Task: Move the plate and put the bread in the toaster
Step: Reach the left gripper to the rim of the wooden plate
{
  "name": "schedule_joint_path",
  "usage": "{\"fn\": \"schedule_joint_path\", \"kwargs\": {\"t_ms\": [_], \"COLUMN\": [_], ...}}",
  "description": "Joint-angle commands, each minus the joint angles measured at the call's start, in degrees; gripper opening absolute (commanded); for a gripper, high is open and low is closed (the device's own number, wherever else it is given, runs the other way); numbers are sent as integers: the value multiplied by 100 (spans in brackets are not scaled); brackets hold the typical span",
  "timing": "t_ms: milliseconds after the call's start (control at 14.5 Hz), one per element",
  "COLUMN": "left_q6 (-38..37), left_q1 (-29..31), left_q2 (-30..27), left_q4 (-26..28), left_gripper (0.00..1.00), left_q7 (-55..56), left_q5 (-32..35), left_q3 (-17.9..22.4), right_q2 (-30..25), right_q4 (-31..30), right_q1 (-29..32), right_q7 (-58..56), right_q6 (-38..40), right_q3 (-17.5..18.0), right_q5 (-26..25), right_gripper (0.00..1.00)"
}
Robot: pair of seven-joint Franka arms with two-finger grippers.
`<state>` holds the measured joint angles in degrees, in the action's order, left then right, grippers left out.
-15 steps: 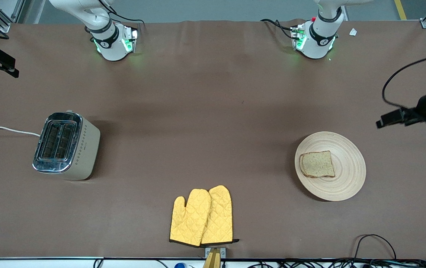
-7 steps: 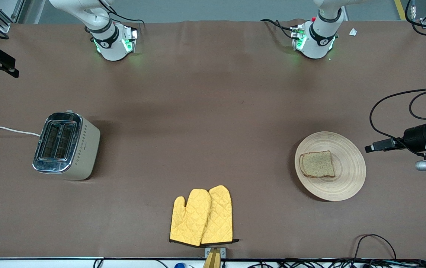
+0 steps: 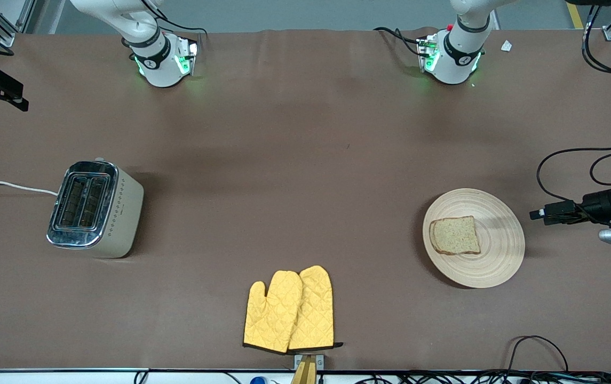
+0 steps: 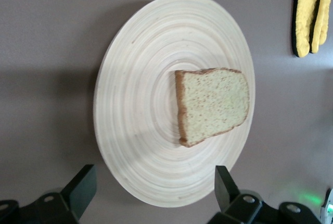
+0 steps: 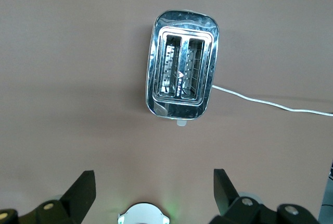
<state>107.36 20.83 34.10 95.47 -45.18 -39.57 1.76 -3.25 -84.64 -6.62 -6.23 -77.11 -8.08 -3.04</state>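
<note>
At the right arm's end of the table the cream two-slot toaster (image 3: 95, 209) is seen standing upright, its white cord (image 3: 9, 185) trailing off the table edge. Both of its 2 slots appear empty in the right wrist view. The right gripper (image 5: 151, 193) is held high over the table with the toaster below it; its fingers are spread wide and nothing is held between them. This arm appears to be waiting.

Near the middle of the table, close to the front camera's edge, a pair of yellow oven mitts (image 3: 290, 310) is laid flat, well apart from everything else.

Toward the left arm's end the round wooden plate (image 3: 500, 250) is found resting on the table, with 1 slice of brown bread (image 3: 454, 235) lying flat on it, set off-centre toward the toaster's end. The left gripper (image 4: 153, 190) is positioned just beside the plate's rim, still well above the table and coming down at the left arm's end; its fingers are fully parted, the rim is seen between them in the left wrist view, and nothing is gripped.

Neither part of the task is judged to be done: the plate is untouched and well apart from the toaster, and the bread is not yet in a slot. A grasp on the plate's rim is judged to be the step in hand.
</note>
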Motion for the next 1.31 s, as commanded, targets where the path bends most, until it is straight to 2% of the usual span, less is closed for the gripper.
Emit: {"fn": "schedule_joint_path", "kwargs": {"t_ms": [0, 275, 482, 1033, 1240], "left_q6": [22, -31, -31, -31, -302], "left_q1": [192, 395, 492, 501, 510], "left_q2": [341, 860, 1124, 1441, 1494], "left_q4": [-143, -564, -644, -802, -802], "left_gripper": [98, 93, 92, 92, 86], "left_q7": [-421, -457, -466, -958, -993], "left_q5": [-427, -648, -798, -763, -745], "left_q3": [-36, -62, -71, -71, -62], "right_q2": [-62, -62, -62, -62, -62], "right_q4": [-26, -26, -26, -26, -26], "right_q1": [-14, -14, -14, -14, -14], "right_q7": [52, 52, 52, 52, 52], "right_q6": [-14, -6, -14, -14, -14], "right_q3": [-1, -1, -1, -1, -1], "right_q5": [84, 84, 84, 93, 93], "right_gripper": [100, 100, 100, 100, 100]}}
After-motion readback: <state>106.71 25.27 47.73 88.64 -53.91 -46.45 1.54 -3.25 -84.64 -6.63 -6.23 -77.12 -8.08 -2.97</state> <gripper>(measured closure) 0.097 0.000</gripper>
